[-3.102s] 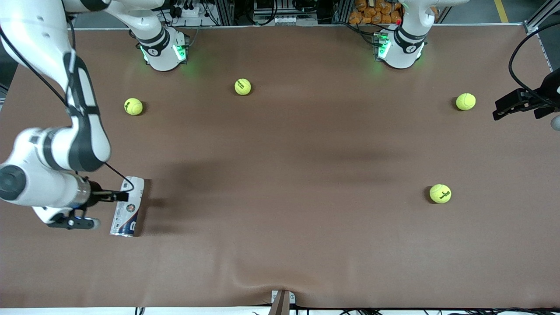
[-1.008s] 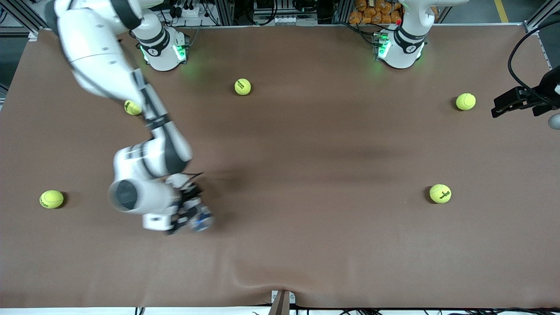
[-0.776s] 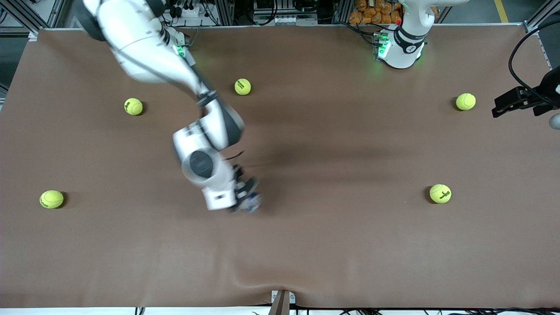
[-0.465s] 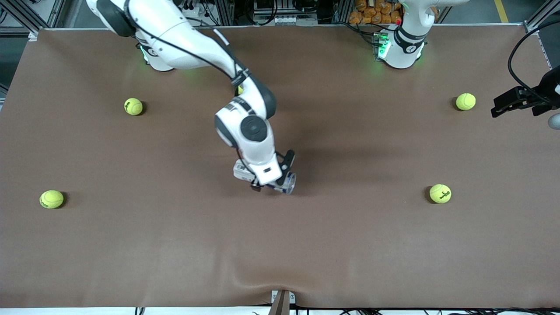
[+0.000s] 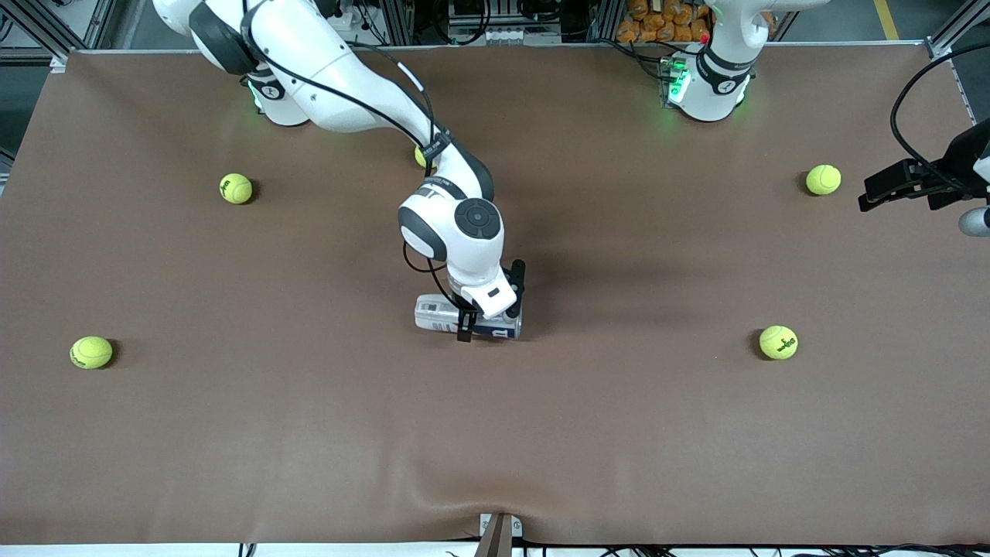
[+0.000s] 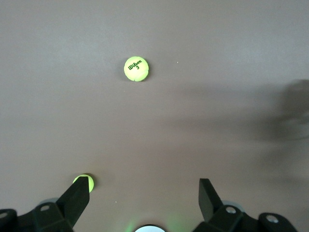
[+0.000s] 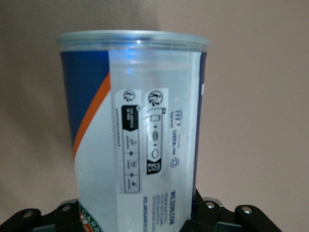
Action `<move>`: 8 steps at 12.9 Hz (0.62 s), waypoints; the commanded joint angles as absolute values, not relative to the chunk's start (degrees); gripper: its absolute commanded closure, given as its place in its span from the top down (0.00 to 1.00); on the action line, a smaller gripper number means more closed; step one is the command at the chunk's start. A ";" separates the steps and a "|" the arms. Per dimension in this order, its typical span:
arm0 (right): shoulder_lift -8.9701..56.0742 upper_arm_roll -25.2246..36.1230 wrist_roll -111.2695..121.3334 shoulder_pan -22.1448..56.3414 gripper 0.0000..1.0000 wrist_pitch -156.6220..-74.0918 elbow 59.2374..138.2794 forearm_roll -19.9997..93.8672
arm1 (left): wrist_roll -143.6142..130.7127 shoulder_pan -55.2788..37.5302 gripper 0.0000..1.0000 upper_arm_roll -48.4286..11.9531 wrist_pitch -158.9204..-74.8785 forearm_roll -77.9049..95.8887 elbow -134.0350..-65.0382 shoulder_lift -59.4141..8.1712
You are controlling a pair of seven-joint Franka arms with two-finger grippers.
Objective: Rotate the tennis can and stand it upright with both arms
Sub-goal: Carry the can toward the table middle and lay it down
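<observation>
The right end effector [image 5: 486, 311] was seen straddling the tennis can [image 5: 464, 317], fingers closed around it mid-counter [image 5: 309, 433]. The can was laid on its side: clear tube, navy and orange label, small print. The left end effector [image 6: 142, 200], spread wide, was parked high above the counter.

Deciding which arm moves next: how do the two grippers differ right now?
The right gripper is low at mid-table, straddling the tennis can, which lies on its side; the left gripper waits high above the table at its own end. The right has the can between its fingers; the left is open and empty. Both are black two-finger grippers.
</observation>
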State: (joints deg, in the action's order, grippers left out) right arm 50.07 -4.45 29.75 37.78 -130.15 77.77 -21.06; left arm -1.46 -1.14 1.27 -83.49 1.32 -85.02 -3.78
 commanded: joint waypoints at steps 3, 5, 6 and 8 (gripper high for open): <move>50.28 -4.04 30.15 39.11 1.00 -130.96 77.34 -23.29 | -0.44 0.26 1.00 1.32 -82.79 2.37 -84.81 -5.01; 47.83 -4.74 30.15 39.55 1.00 -130.00 77.34 -22.59 | -0.44 1.05 1.00 1.32 -82.79 4.30 -84.82 -5.53; 46.07 -6.31 29.97 39.29 1.00 -127.99 77.34 -22.50 | -0.44 1.14 1.00 1.32 -82.79 5.26 -84.90 -5.97; 42.56 -8.17 29.79 38.67 1.00 -124.12 76.90 -19.36 | -0.44 1.14 1.00 1.32 -82.79 7.20 -84.73 -6.85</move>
State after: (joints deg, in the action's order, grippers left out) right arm 47.26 -6.66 29.77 39.04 -127.53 75.86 -21.38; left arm -1.46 0.71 1.46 -83.47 5.14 -85.32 -6.08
